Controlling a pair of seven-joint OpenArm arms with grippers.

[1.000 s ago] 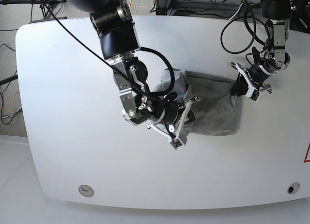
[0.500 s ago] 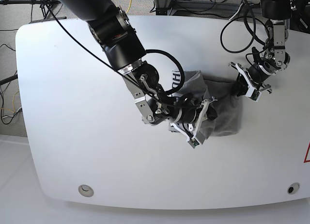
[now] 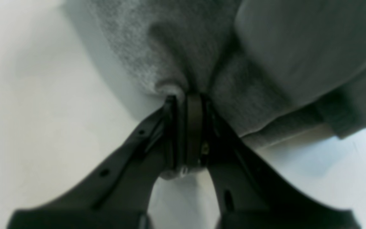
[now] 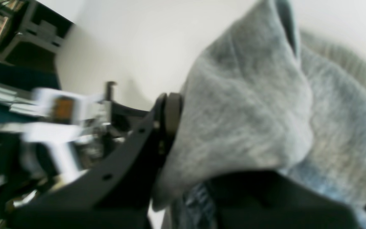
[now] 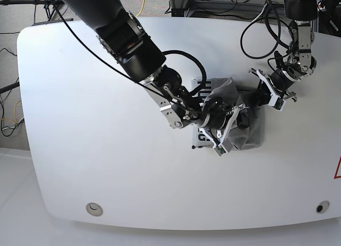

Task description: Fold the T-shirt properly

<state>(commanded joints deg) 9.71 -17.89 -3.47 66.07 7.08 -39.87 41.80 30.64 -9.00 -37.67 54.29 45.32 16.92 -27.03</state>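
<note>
**Ana:** White tabletop (image 5: 80,123), rounded corners, cables and stands beyond its far edge. Where's the T-shirt (image 5: 250,131)?

**Ben:** Right of centre in the base view, bunched into a grey heap, with a strip of black lettering showing at its 9 o'clock edge.

**Ana:** And the grippers?

**Ben:** The right gripper (image 5: 226,130) sits over the middle of the heap, clenched on a raised flap of cloth; in its wrist view one finger pad (image 4: 172,109) presses against a grey peak of fabric draped over the other finger. The left gripper (image 5: 264,94) is at the heap's 1 o'clock corner, jaws closed tight on a pinch of the shirt's edge (image 3: 170,89), cloth fanning away above the fingers.

**Ana:** What might go wrong?

**Ben:** I'd judge the fold could land crooked. The carried flap is rumpled rather than flat, so releasing it like this would trap creases underneath. If the right arm pulls further toward 3 o'clock while the left one holds firm, slack piles up between them; if the left pinch slips, the whole shirt slides instead of folding.
</note>
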